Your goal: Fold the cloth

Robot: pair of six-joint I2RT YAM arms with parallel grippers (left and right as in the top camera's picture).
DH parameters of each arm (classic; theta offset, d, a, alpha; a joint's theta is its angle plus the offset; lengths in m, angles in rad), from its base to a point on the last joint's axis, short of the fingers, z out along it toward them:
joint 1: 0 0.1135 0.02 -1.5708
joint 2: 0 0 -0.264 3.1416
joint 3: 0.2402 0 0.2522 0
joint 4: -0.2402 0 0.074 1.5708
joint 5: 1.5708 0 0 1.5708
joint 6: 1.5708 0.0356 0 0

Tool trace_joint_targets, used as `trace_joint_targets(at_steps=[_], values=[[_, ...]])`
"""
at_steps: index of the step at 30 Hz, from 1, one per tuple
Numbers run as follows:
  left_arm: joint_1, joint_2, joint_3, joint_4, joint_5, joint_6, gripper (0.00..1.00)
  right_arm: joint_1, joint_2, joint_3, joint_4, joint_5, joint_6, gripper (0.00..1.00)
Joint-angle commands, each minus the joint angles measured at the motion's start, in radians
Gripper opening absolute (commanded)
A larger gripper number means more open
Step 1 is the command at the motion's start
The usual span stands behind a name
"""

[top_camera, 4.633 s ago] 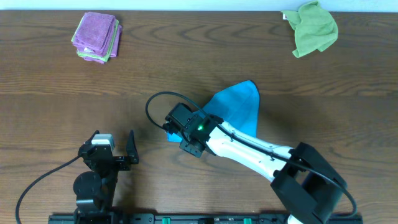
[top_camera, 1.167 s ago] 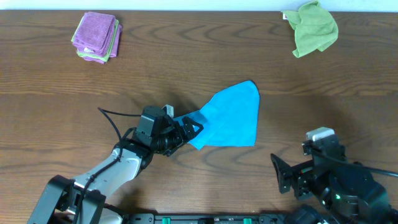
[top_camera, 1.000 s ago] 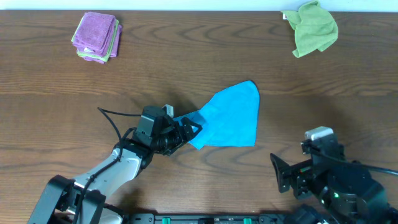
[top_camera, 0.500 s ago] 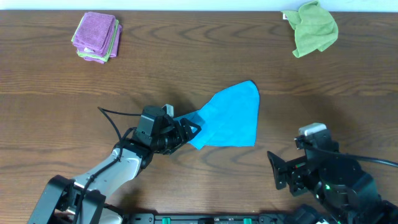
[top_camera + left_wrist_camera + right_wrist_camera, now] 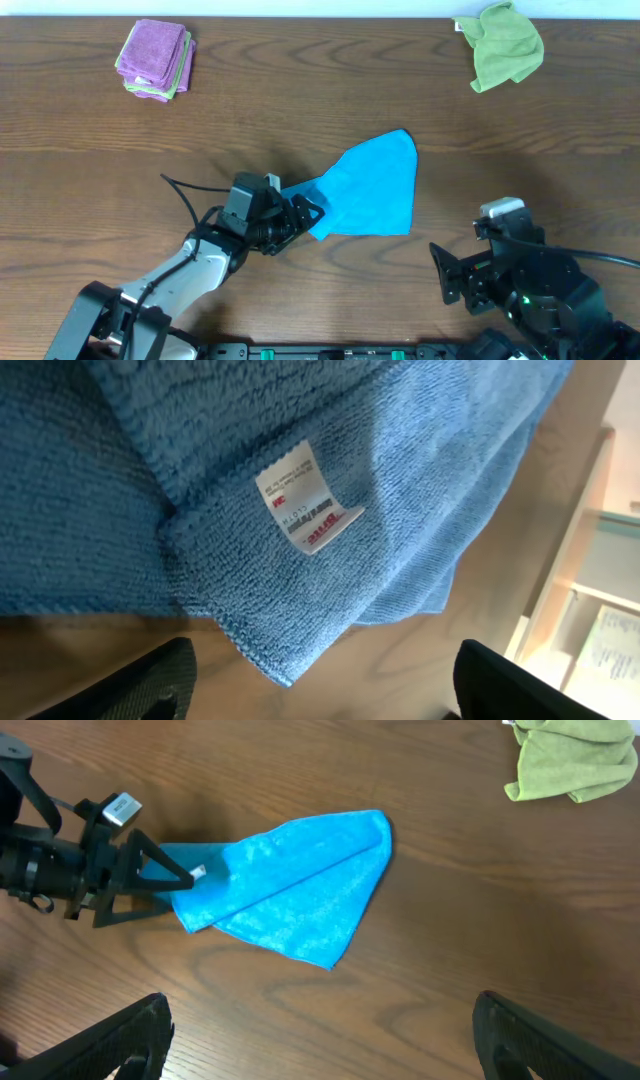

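Observation:
The blue cloth (image 5: 370,190) lies on the wooden table in a rough triangle, one layer folded over another. My left gripper (image 5: 305,215) is at the cloth's narrow left corner, low over the table. In the left wrist view the cloth (image 5: 300,480) fills the frame with its white tag (image 5: 305,510) facing up. Its corner tip lies between the spread fingers of the left gripper (image 5: 325,695), which is open and pinches nothing. My right gripper (image 5: 450,280) hangs at the front right, away from the cloth (image 5: 290,880). In its own view the right gripper (image 5: 320,1055) is open and holds nothing.
A stack of folded purple cloths (image 5: 155,58) sits at the back left. A crumpled green cloth (image 5: 505,45) lies at the back right, also seen in the right wrist view (image 5: 575,760). The table's front edge runs below both arms.
Seconds ago the right arm was at the cloth's left corner and the left arm was drawn back; now they have swapped. Over the last second the right arm shifted slightly left.

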Motion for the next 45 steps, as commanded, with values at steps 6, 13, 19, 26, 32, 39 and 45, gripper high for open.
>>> trace_joint_targets(at_steps=[6, 13, 19, 26, 32, 39, 45], values=[[-0.027, 0.002, 0.014, 0.077, -0.093, -0.053, 0.84, -0.006, 0.005, 0.007, -0.007, 0.019, 0.016, 0.96], [-0.027, 0.002, 0.014, 0.092, -0.145, -0.075, 0.8, -0.006, 0.005, 0.007, -0.016, 0.019, 0.015, 0.96], [-0.027, 0.002, 0.014, 0.122, -0.125, -0.086, 0.6, -0.006, 0.005, 0.007, -0.016, 0.019, 0.015, 0.95], [-0.026, 0.002, 0.014, 0.125, -0.148, -0.085, 0.41, -0.006, 0.005, 0.007, -0.017, 0.019, 0.015, 0.95], [-0.026, 0.002, 0.014, 0.122, -0.153, -0.082, 0.2, -0.006, 0.005, 0.007, -0.016, 0.019, 0.012, 0.95], [-0.025, 0.002, 0.014, 0.099, -0.164, -0.081, 0.06, -0.006, 0.005, 0.007, -0.016, 0.019, 0.012, 0.95], [0.006, 0.002, 0.021, 0.118, -0.182, -0.038, 0.06, -0.006, 0.005, 0.007, -0.016, 0.019, 0.008, 0.95]])
